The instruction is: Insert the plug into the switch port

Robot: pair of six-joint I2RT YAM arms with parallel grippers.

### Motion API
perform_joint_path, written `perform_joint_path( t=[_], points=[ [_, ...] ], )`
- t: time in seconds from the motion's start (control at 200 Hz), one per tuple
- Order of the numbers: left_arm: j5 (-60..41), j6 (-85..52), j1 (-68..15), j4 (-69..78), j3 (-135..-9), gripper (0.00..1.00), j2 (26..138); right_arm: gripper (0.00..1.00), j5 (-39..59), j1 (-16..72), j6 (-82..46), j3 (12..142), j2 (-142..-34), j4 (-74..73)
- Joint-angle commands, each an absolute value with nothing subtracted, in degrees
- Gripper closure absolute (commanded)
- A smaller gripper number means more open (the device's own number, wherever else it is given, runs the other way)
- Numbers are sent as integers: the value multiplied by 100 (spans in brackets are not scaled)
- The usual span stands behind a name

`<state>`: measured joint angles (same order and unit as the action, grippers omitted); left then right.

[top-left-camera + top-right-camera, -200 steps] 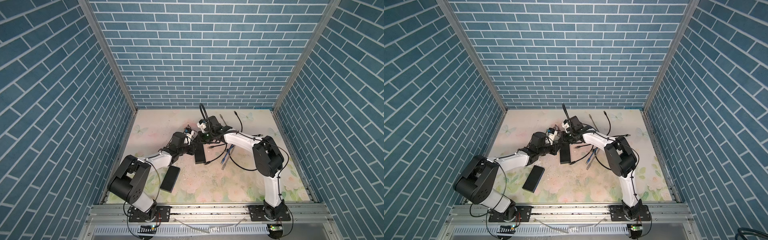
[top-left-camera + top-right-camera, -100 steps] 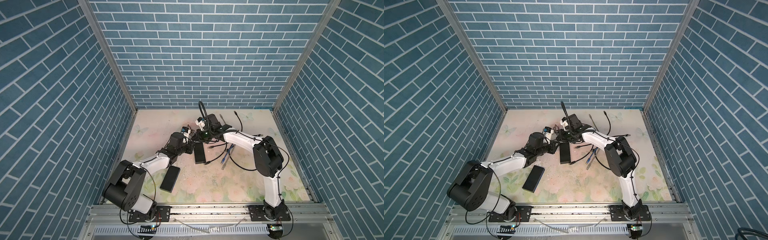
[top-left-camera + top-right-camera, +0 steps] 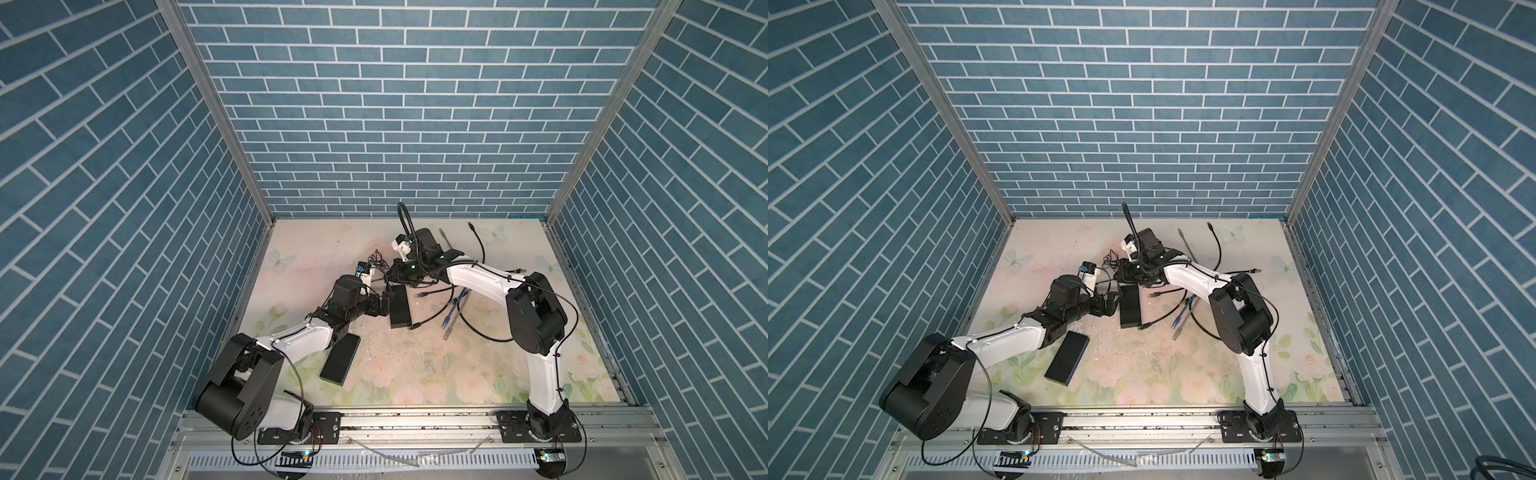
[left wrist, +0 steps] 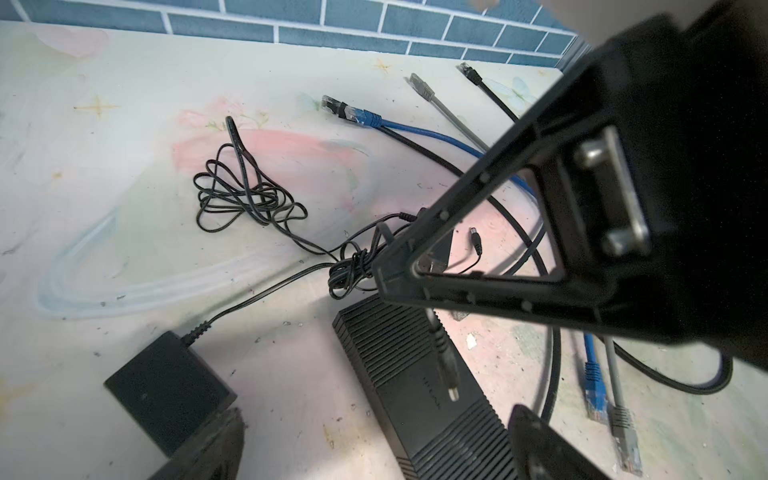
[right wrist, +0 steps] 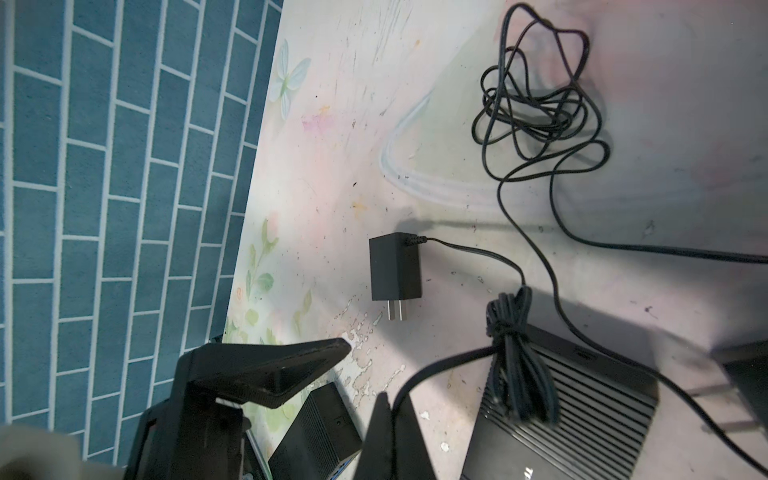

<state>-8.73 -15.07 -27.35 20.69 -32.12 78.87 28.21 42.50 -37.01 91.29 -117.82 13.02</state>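
Left pincer [image 4: 375,415] wide, right pincer [image 4: 417,268] clamping plug cord [image 4: 434,329] above switch [image 4: 384,353] (logo illegible)

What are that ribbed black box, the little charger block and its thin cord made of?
The ribbed black box looks like matte moulded plastic, perhaps painted metal: even ridges, dull sheen. The charger block looks like smooth matte plastic, with two shiny metal prongs. The thin cord seems rubbery plastic sheathing: it lies in limp, tangled loops.
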Motion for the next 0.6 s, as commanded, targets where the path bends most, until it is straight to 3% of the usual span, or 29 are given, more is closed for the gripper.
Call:
perform_joint_path(
  t=[0.0, 0.39, 0.595],
  points=[
    [-618, -1338, -2741, 2427, -2945, 0, 7577, 100, 2716, 4272, -3507, 9343, -11735, 1406],
    [-752, -1178, -2737, 2706, -2517, 0, 7233, 100, 2585, 4244, -3419, 9295, -11538, 1297],
    [-971, -1744, -2741, 3684, -2316, 14, 7606, 100, 2653, 4245, -3492, 9076, -11368, 834]
  ],
)
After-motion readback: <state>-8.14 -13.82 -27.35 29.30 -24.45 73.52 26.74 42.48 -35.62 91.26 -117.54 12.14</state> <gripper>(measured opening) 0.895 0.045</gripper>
